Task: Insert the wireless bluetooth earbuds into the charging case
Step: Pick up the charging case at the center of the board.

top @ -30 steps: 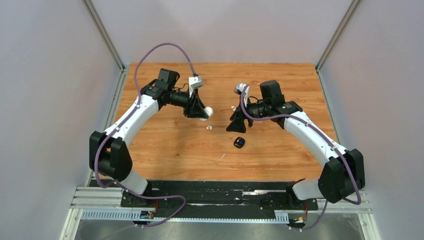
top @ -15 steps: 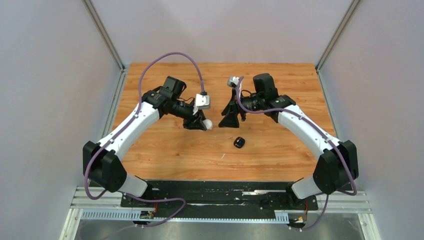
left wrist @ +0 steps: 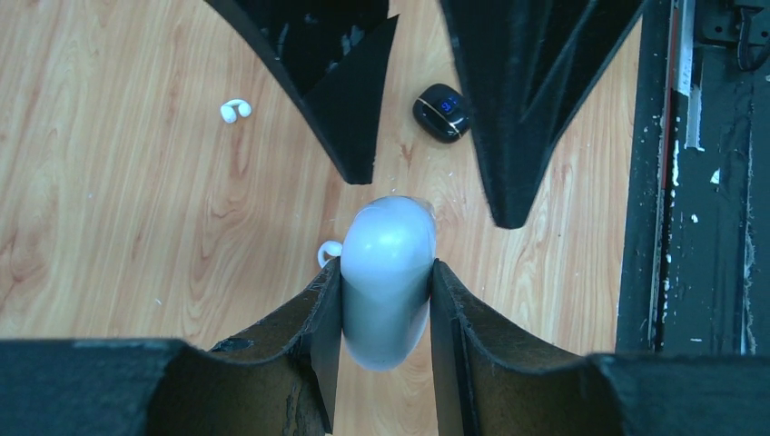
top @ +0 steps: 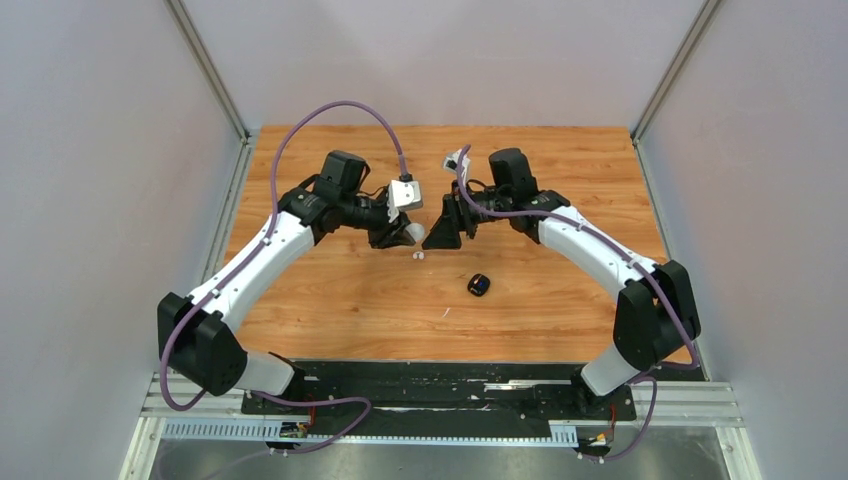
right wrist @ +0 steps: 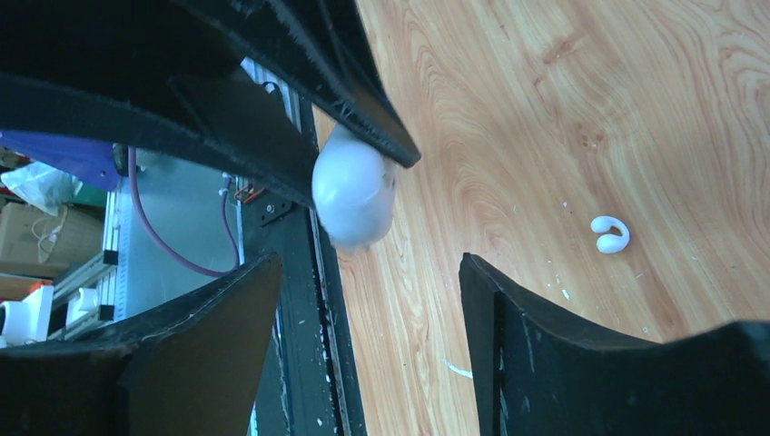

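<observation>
My left gripper (left wrist: 386, 270) is shut on a white pebble-shaped charging case (left wrist: 389, 272), held above the wooden table with its lid closed. In the top view the case (top: 411, 232) hangs between the two arms. My right gripper (top: 433, 233) faces it, open, its fingertips (left wrist: 350, 136) just beyond the case without touching. The right wrist view has the case (right wrist: 352, 186) ahead of the open right gripper (right wrist: 370, 272). One white earbud (left wrist: 235, 110) lies on the table, and a second (left wrist: 325, 251) peeks out beside the case. An earbud (top: 418, 256) lies below the grippers.
A black charging case (top: 479, 285) with a small blue display lies shut on the table, nearer the arm bases; it also shows in the left wrist view (left wrist: 442, 112). The black base rail (left wrist: 690, 227) runs along the table's near edge.
The right gripper has moved toward the left one over the table's middle. The left one tilted the white case nearly in place; the right one turned to face it, staying open.
</observation>
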Tool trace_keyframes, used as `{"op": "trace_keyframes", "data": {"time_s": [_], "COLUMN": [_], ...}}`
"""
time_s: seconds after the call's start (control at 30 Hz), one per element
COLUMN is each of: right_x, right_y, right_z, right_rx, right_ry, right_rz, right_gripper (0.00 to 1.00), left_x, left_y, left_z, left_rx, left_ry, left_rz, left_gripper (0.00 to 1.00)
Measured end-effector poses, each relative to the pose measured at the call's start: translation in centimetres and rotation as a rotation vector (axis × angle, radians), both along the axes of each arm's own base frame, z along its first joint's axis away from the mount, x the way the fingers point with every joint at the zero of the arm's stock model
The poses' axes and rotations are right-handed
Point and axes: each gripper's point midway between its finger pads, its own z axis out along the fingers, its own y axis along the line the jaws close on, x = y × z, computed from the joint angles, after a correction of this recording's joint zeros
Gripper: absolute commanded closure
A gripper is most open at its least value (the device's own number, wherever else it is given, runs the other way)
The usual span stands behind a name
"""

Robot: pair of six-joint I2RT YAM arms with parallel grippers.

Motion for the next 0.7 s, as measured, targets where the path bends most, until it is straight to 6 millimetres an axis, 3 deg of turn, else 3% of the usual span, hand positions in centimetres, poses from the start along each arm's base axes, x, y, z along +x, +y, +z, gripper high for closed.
{"op": "trace_keyframes", "data": {"time_s": [0.33,0.63,0.7], "right_x": [1.2,0.8,0.6], "right_y": [0.7,1.2,1.4], "right_z": [0.5,0.7,0.8], "right_rx": [0.02,0.03,0.031], "right_ry": [0.024,0.025,0.023], "right_rz": [-0.052,-0.038,-0.033], "right_gripper": [0.49,0.52,0.58], "left_x": [-0.7,-0.9,-1.0], "left_y": [-0.5,-0.7,-0.8], "left_z": [-0.3,-0.2,-0.2], "left_rx": [0.0,-0.004,-0.008], "left_ry": [0.015,0.022,0.027], "left_rz": [-0.019,-0.02,-0.022], "left_gripper": [0.79,0.79,0.79]}}
